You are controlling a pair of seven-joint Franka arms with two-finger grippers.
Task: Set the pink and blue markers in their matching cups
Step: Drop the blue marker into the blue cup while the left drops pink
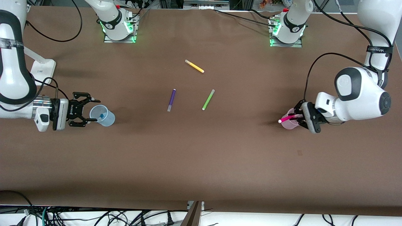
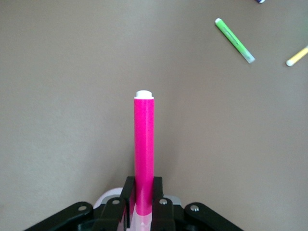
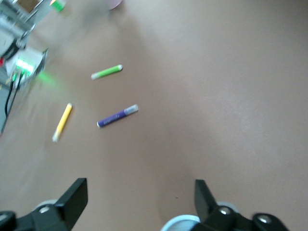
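Left claw (image 1: 298, 117) at the left arm's end of the tabletop (image 1: 201, 157), clamped tight on pink marker (image 1: 287, 119); marker lying nearly level across the rim of pink cup (image 1: 288, 123), white end tip poking out past the cup toward the tabletop's middle. In left wrist view: fingers (image 2: 128, 196) pressed against both sides of the magenta barrel (image 2: 144, 149), pale cup rim (image 2: 108, 197) just visible beneath

Right claw (image 1: 82, 109) at the right arm's end, just beside blue cup (image 1: 102, 115); fingers (image 3: 74, 197) spread wide, nothing between them, cup rim (image 3: 180, 224) showing at the edge of the right wrist view. Blue marker (image 1: 100, 118) inside the blue cup, seen through the translucent wall, leaning against the side

Mid-tabletop, well apart from both cups: purple marker (image 1: 171, 99), green marker (image 1: 208, 99) beside it toward the left arm's end, yellow marker (image 1: 194, 66) farther from the front camera than those two. All three lying flat, none touching another
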